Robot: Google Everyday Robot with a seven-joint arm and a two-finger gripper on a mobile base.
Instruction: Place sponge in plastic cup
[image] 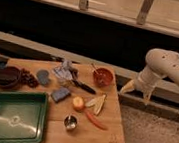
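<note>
gripper (137,93): off the table's (104,139) right edge, fingers spread, open air around
right edge: red bowl (103,76), carrot (96,120) close by
sponge (60,94): orange fruit (78,103) just beside, black utensil (83,87) behind
front left: green tray (10,120) fills corner

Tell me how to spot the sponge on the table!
Find the big green tray on the wooden table. Just past its top right corner lies the sponge, far from the claw hanging off the table's right side. It is the only flat, blue-grey block; the fruit beside it is round and orange.
</note>
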